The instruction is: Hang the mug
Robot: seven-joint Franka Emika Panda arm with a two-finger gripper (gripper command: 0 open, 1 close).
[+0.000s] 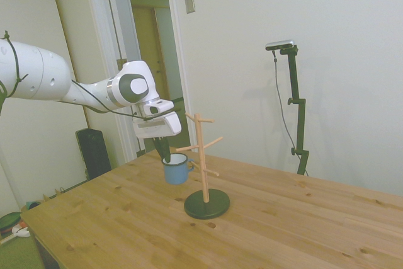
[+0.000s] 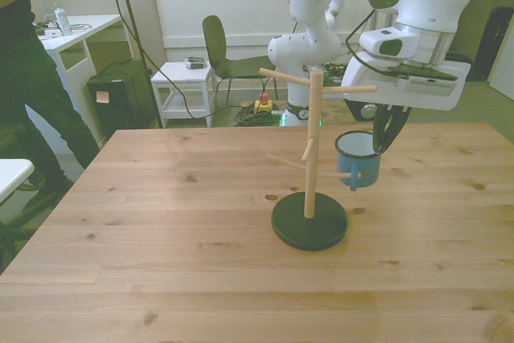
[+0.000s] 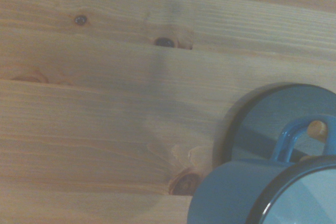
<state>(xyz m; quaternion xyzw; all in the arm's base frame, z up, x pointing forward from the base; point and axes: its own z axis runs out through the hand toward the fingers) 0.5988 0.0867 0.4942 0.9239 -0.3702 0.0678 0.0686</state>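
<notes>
Mug-hanging is at its threading step, by my reading. Working down in size: my arm (image 1: 75, 89) reaches over the wooden table (image 2: 161, 222), where the peg stand (image 2: 310, 150) rises from its dark round base (image 2: 309, 225). My gripper (image 2: 384, 136) comes down onto the mug (image 2: 358, 158), fingers clamped on its rim, one going down inside the cup. That light-blue mug hangs upright in the air, clear of the tabletop, just beside the stand on the front view's right. Its loop handle (image 3: 294, 137) faces the post. In the wrist view a peg tip (image 3: 316, 128) shows through the loop, so the handle seems already on or right at the low peg (image 2: 340, 175); I cannot tell how deep it sits. Next I should slide the mug along the peg toward the post, lower until the handle rests, and only then let go.
</notes>
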